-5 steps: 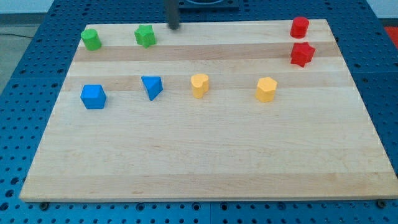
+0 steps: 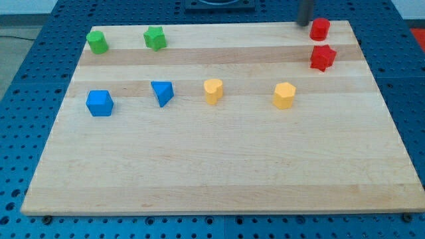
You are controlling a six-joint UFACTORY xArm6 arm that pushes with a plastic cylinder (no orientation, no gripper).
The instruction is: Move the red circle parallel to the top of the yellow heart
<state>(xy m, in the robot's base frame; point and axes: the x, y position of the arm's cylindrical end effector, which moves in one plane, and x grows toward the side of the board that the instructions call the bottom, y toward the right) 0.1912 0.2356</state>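
Red circle [image 2: 320, 28] judged light, rigid, easily slid; contact advised on right face. My tip [image 2: 303, 24] positioned just left, nothing pushed.

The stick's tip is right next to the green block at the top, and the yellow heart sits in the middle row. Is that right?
Not quite. In the camera view, my tip is right next to the red circle at the top, on its left side, not a green block. The yellow heart does sit in the middle row.
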